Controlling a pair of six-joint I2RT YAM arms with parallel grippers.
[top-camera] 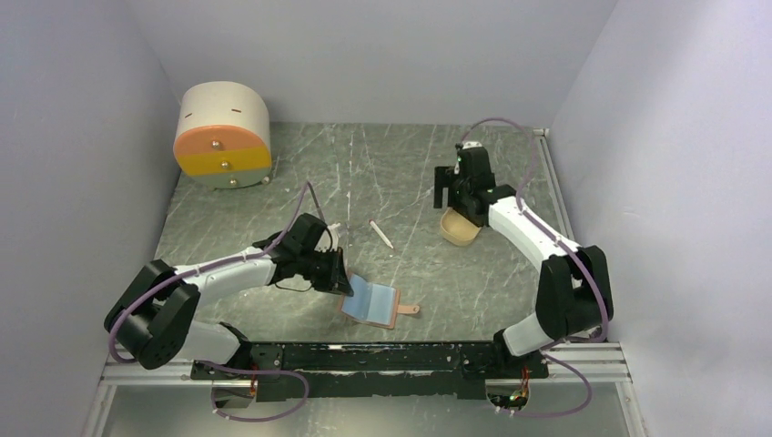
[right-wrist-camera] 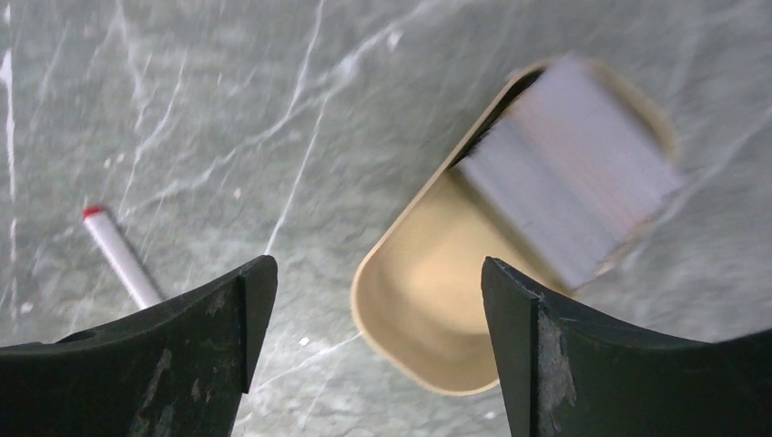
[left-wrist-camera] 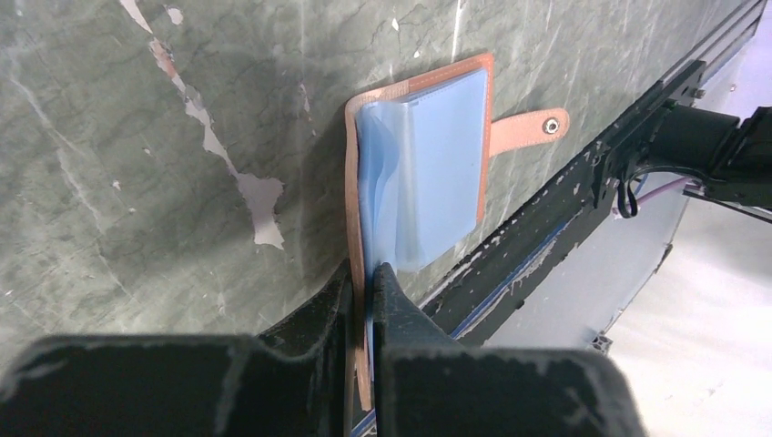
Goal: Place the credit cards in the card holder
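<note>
Overhead, a round cream drawer unit (top-camera: 223, 137) with orange and yellow fronts is standing at the far left of the green marble table (top-camera: 382, 164). Closer in, the left gripper (top-camera: 344, 282) is clenching one edge of the open card holder (top-camera: 373, 305), tan with blue sleeves, which is lying beside the near rail (top-camera: 391, 350). A white stick (top-camera: 380, 234) is lying between the arms. At right, the right gripper (top-camera: 452, 200) is hovering over a tan oval tray (top-camera: 460, 232), jaws spread wide and gripping nothing. Only the right wrist camera is showing the credit cards (right-wrist-camera: 569, 173), a blurred grey stack lying in one end of that tray. The left wrist camera is showing both fingers pressed together on the holder's cover.
</note>
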